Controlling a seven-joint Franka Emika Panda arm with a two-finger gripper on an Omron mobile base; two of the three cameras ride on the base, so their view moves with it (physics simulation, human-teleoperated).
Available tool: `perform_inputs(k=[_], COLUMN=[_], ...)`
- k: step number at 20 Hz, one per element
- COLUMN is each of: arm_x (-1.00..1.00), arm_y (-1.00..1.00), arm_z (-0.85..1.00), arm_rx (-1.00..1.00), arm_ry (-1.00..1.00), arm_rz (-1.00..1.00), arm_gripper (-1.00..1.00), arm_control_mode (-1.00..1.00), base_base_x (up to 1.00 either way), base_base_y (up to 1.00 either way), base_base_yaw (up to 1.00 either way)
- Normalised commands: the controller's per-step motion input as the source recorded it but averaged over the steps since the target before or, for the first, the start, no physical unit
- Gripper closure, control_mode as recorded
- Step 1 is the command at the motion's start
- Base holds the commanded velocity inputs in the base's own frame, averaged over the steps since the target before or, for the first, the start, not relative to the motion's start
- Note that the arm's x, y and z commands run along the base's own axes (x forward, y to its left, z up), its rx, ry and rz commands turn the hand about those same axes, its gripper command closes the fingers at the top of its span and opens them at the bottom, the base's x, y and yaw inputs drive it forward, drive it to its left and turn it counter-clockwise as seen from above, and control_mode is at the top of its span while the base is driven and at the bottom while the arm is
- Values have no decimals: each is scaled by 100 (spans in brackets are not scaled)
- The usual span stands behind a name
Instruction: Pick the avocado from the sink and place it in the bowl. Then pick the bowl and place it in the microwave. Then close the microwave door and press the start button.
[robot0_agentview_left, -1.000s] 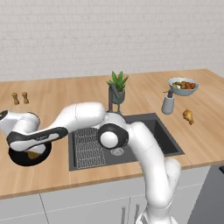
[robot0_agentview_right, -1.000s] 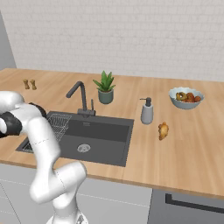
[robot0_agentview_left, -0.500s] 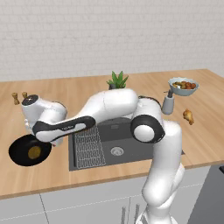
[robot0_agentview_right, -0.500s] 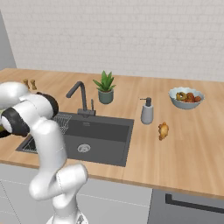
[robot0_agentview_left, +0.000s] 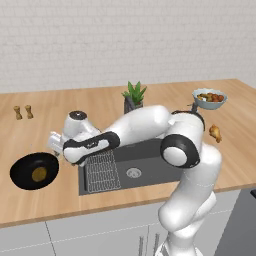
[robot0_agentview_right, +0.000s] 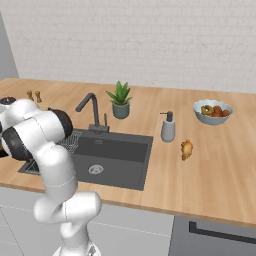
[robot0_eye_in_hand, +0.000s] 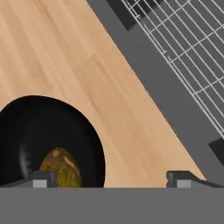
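One stage looks done: at far left on the wooden counter (robot0_agentview_left: 65, 190) sits the wide shallow glossy black bowl (robot0_agentview_left: 25, 175) w/ the small brownish-olive avocado (robot0_agentview_left: 39, 173) lying inside it, a bit off-centre. Just right of it, above the counter edge by the sink, hangs the white arm's two-finger gripper (robot0_agentview_left: 56, 145), fingers spread wide, nothing between them; in the hand view both dark tips (robot0_eye_in_hand: 38, 179) stand far apart, bowl's inside under the left one. Next along, the dark grey recessed sink (robot0_agentview_left: 145, 165) w/ its wire rack insert (robot0_agentview_left: 102, 172), then the potted green plant (robot0_agentview_left: 134, 96), and far right the small grey bowl of coloured fruit (robot0_agentview_left: 210, 98) and a yellowish lumpy item (robot0_agentview_left: 215, 132). Step in hand, I'd say, is picking up the bowl. To do it well: approach the near rim from above, one finger inside, one outside, clear of the avocado, pinch firmly, lift level so the fruit doesn't roll out.
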Motion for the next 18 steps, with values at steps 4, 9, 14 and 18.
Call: perform_inputs(k=[4,9,14,18], arm_x=[58,45,8,-6], arm_y=[30,47,55,28], arm_z=[0,-1,-12,-35], arm_rx=[0,0,-5,-5], arm_ry=[22,21,5,0], arm_rz=[21,17,8,0], arm_gripper=[-100,-100,-100,-100], arm_control_mode=[-100,-100,-100,-100], base_base_x=[0,0,0,0], base_base_y=[0,0,0,0], base_base_yaw=[0,0,0,0])
